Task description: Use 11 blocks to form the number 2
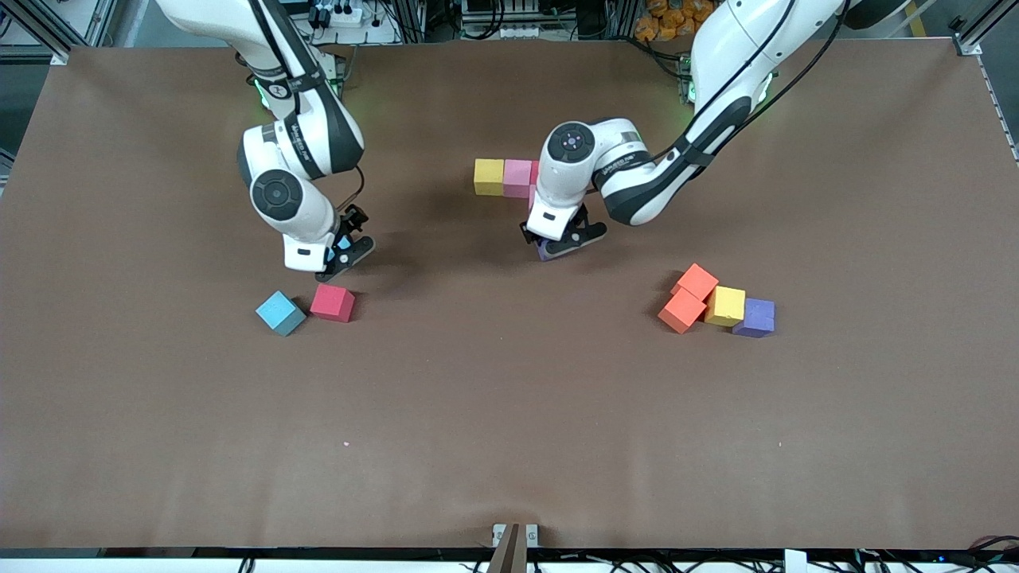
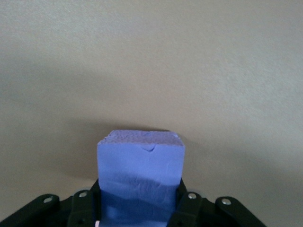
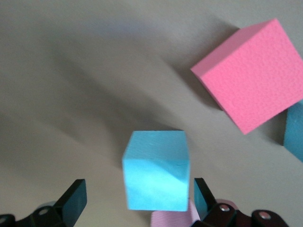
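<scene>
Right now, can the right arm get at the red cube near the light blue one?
Probably yes. The right gripper hangs open near the red cube, and nothing stands between them. The light blue cube sits close beside it, which may crowd one finger.

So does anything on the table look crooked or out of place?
Mostly tidy. The four loose cubes toward the left arm's end, two orange cubes, a yellow cube and a purple cube, sit bunched at mismatched angles.
</scene>
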{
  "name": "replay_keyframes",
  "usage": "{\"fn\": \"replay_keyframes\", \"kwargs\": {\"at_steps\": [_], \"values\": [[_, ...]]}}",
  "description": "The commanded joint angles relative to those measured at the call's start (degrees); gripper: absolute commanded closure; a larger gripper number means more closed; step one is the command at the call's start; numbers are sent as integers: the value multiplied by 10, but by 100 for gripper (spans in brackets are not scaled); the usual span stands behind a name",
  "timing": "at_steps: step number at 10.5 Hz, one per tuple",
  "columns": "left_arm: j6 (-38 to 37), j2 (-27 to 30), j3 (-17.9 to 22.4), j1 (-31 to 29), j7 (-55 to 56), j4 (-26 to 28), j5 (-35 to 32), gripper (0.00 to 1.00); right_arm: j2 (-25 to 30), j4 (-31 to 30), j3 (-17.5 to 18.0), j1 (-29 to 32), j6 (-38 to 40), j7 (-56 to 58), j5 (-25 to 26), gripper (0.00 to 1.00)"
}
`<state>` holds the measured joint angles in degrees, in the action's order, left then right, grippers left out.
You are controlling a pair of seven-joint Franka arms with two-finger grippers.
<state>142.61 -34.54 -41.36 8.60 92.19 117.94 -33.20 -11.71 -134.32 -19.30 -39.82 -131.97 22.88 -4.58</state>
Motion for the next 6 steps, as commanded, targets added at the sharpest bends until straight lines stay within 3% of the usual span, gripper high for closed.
{"fn": "replay_keyframes", "kwargs": {"at_steps": [1,6], "values": [[8,23,-11,-4,18,21,-48,86,13,-33,6,22,-38,23,11,0],[42,14,-15,-3,18,37,-114,86,-5,-68,7,22,-115,23,11,0]]}}
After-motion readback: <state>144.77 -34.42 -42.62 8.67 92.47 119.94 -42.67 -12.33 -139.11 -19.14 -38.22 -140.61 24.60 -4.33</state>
